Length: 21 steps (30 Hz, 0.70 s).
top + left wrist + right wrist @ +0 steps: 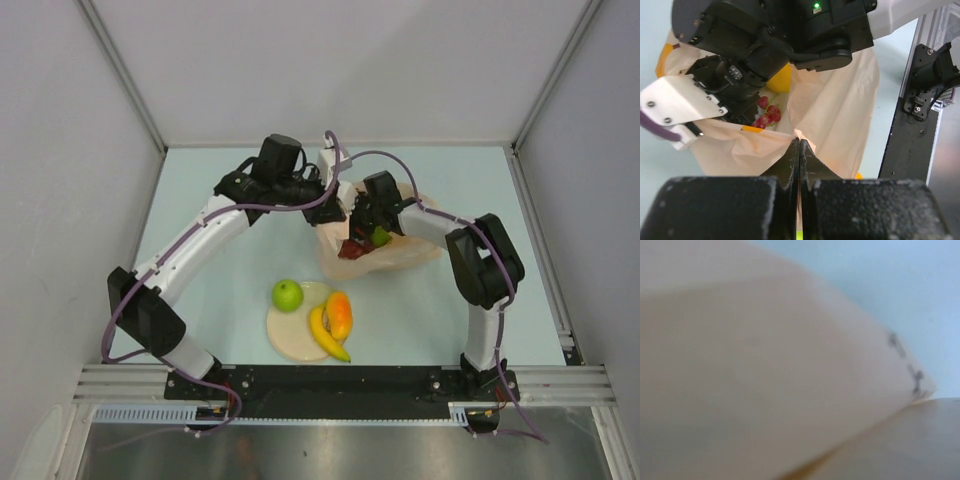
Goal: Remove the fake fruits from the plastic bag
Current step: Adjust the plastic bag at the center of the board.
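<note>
The peach-pink plastic bag (405,252) lies at mid-table. My left gripper (337,208) is shut on the bag's rim (799,142) and holds the mouth up. My right gripper (362,228) reaches inside the open mouth; its fingers are hidden and its own view shows only blurred bag film (765,365). Inside the bag I see a green apple (381,237), dark red grapes (351,250) (766,115) and a yellow lemon (780,80). On the beige plate (285,340) lie a second green apple (287,294), the banana (328,336) and the mango (340,313).
The plate sits in front of the bag, between the two arm bases. Grey walls enclose the table at the back and both sides. A black rail (340,380) runs along the near edge.
</note>
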Each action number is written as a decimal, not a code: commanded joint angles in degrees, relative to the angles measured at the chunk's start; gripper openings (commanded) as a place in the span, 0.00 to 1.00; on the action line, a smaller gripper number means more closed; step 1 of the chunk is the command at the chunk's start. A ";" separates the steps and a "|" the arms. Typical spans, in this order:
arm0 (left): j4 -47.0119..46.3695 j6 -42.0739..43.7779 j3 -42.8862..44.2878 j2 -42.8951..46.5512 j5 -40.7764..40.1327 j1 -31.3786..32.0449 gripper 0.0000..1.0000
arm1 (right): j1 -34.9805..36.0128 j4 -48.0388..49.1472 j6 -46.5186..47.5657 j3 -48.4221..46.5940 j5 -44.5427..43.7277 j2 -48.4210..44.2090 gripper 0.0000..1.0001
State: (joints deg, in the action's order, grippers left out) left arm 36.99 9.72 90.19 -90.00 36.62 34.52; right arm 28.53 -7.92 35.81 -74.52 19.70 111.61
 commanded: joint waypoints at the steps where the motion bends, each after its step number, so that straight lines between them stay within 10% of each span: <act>1: -0.08 1.10 -1.16 3.86 1.26 -0.33 0.00 | 0.73 -1.03 -0.56 -4.49 -3.70 3.17 0.62; 21: -16.68 -4.53 -0.37 0.70 -4.37 -6.84 0.00 | -5.07 -36.53 6.45 -4.49 14.03 -24.59 0.52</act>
State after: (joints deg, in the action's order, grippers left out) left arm 27.22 7.94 87.96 -89.10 31.64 27.38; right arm 23.14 -34.61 38.70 -78.11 27.14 90.78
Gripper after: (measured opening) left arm 0.003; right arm 0.580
